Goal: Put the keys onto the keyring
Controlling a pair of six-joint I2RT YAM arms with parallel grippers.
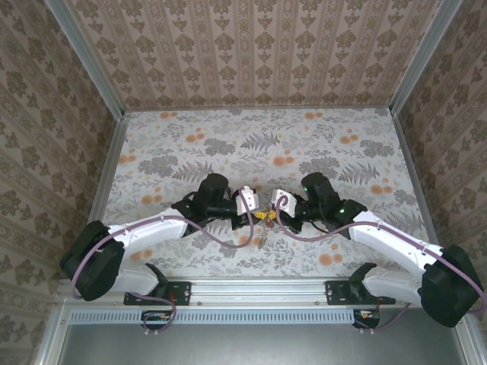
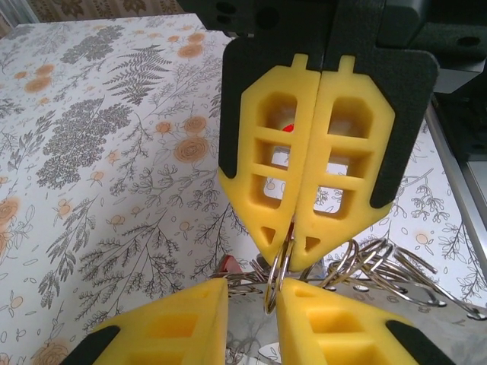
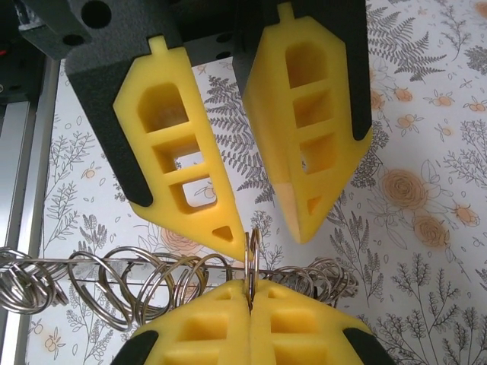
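**Colours / patterns, quick rundown**

Bench [image 1: 304,144]: white, with a grey fern and leaf print and orange blossoms.
Walls [image 1: 251,46]: beige-brown damask in vertical stripes.
Left arm [image 1: 152,228] and right arm [image 1: 388,236]: white links, black joints, purple cables [image 1: 228,242]. The right arm has a green light [image 1: 343,204].
Left claw [image 3: 268,232] and right claw [image 3: 249,295]: yellow foam fingers on black backing.
Keyring [image 3: 253,251]: silver with a faint brass tint.
Wire loops [image 3: 152,281]: plain silver.
Red spot [image 2: 288,128]: seen through the right claw's lattice.

From above, the tiny silver keys with coloured plastic heads [image 1: 263,219] are too small to count. The thin metal ring [image 3: 252,255], edge-on, is half buried between the right claw's [image 3: 249,293] yellow foam pads [image 3: 304,319]. A coil of silver wire loops [image 3: 114,265] runs off the left edge. A red speck [image 2: 288,128] behind foam lattice is mostly hidden.
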